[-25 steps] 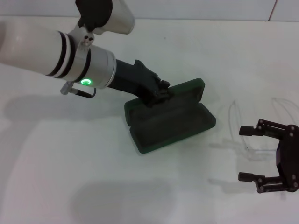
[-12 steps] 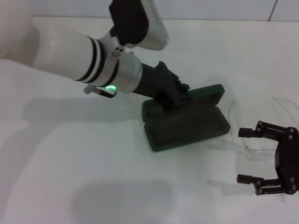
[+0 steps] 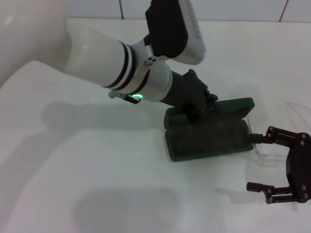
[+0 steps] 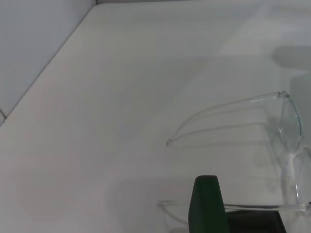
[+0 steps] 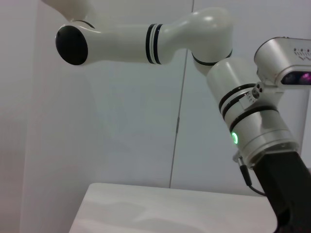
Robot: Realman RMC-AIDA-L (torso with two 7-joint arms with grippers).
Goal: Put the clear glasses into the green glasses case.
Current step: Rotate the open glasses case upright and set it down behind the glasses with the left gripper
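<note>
My left gripper (image 3: 200,108) clamped on green glasses case (image 3: 209,136) lid, centre frame, holding it open beside clear glasses (image 4: 272,126); right gripper (image 3: 265,162) jaws wide, empty, lower right, ready.

Plain white smooth bench (image 3: 97,184) fills the scene, with a white tiled wall (image 3: 233,9) along its far edge, grey grout lines showing, and a pale wall panel seam (image 5: 177,121) visible behind in right wrist view.

Reached forward-right with white left arm, black left gripper (image 3: 200,108) angled down; black right gripper (image 3: 258,162) parked, fingers spread.
</note>
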